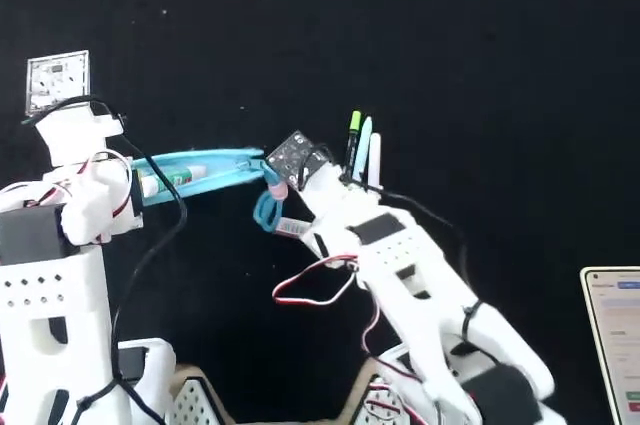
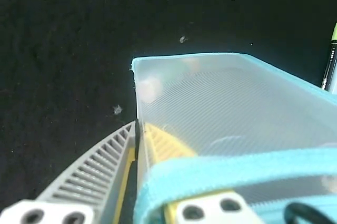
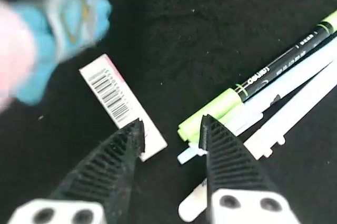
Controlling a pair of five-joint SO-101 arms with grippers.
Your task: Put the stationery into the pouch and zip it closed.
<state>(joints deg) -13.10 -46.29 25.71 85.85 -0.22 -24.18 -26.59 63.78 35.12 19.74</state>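
Three pens [image 1: 363, 148] lie side by side on the black table [image 1: 480, 65]. They are just beside one finger of the right gripper [image 3: 171, 129], whose jaws stand apart over bare table. The green-capped pen [image 3: 247, 87] ends nearest that fingertip, and a barcode tag [image 3: 118, 103] lies just beside the other finger. The left gripper [image 2: 141, 129] is clamped on the end of the clear, turquoise-edged pouch [image 2: 221, 108], grey finger outside and yellow finger inside. The pouch stretches from those jaws toward the right gripper.
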